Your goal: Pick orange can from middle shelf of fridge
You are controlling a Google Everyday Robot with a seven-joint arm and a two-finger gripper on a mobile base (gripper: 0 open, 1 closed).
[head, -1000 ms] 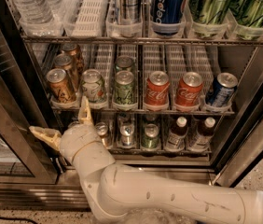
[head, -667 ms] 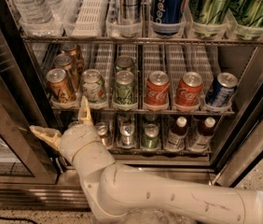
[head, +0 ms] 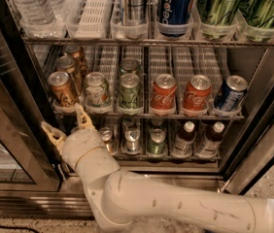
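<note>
Glossy metallic orange can (head: pixel 61 89), silver top, on the middle shelf (head: pixel 176 114) of metal wire, white slatted plastic and clear plastic stops. Smooth matt cream tool (head: pixel 62 116), fingers spread, just below the shelf's left end. Fridge (head: pixel 25 200) base is brushed steel.

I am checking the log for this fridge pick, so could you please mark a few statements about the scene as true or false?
1. Three cans alike fill the leftmost lane of the middle shelf, the orange can at the front. True.
2. The gripper is shut on the orange can. False: it is open and empty, just below the front of the shelf's left end.
3. The orange can lies on its side. False: it stands upright.
4. Two red Coca-Cola cans stand at the shelf's front. True.
</note>
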